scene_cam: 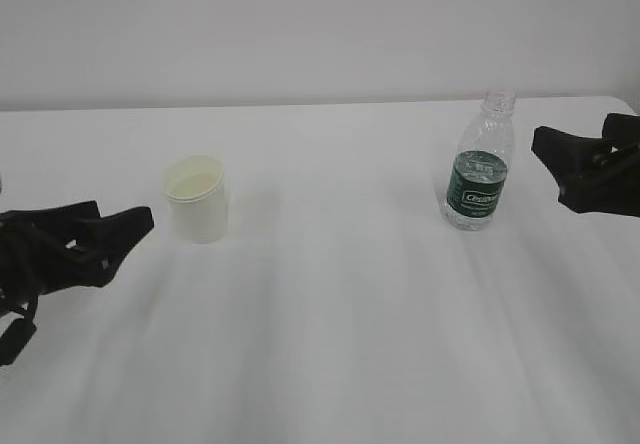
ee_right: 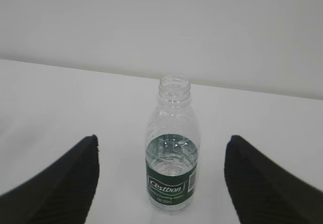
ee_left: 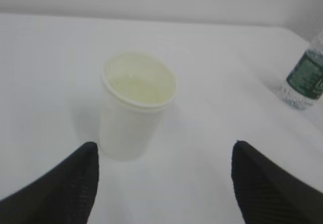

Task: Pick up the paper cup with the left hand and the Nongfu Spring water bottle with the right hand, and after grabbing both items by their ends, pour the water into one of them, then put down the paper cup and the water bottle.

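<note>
The white paper cup (scene_cam: pixel 196 200) stands upright on the table, left of centre. My left gripper (scene_cam: pixel 120 226) lies low to its left, open, fingertips just short of it. In the left wrist view the paper cup (ee_left: pixel 136 103) sits ahead, nearer the left finger, and nothing is between the fingers of the left gripper (ee_left: pixel 164 148). The capless Cestbon water bottle (scene_cam: pixel 478 174) stands upright at the right, with water (ee_right: pixel 171 156) up to its green label. My right gripper (scene_cam: pixel 552 169) is open to its right, apart from it. The bottle (ee_right: pixel 171 158) is centred ahead of the right gripper (ee_right: pixel 161 143).
The white table (scene_cam: pixel 330 344) runs back to a pale wall. In the left wrist view the bottle (ee_left: pixel 305 75) shows at the right edge. A wide stretch of bare tabletop separates cup and bottle.
</note>
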### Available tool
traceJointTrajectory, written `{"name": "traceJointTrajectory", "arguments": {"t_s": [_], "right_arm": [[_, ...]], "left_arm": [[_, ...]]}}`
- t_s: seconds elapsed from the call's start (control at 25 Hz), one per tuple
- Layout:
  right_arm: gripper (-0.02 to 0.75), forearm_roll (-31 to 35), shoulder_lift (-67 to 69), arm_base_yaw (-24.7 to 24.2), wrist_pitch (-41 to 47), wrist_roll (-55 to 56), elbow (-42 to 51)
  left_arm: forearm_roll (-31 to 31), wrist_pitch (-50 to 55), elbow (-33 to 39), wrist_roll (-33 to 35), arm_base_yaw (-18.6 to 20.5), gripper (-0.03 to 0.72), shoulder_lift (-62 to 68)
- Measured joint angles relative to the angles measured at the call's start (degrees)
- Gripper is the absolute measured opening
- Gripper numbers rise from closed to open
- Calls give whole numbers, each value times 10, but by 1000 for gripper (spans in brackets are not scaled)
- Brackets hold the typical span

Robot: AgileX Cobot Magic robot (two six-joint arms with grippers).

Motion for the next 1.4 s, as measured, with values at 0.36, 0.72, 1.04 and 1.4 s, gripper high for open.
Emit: {"name": "traceJointTrajectory", "arguments": {"t_s": [0.36, 0.72, 1.04, 1.4], "right_arm": [[590, 0, -59, 0, 129, 1, -62], [590, 0, -155, 0, 259, 2, -123], [590, 0, -245, 0, 333, 2, -127], [590, 1, -306, 0, 424, 2, -127]], "left_arm": [[-35, 4, 1, -14, 0, 571, -126], [-43, 117, 2, -21, 0, 563, -284], [-44, 241, 7, -25, 0, 550, -422], [-12, 366, 8, -42, 0, 542, -539]]}}
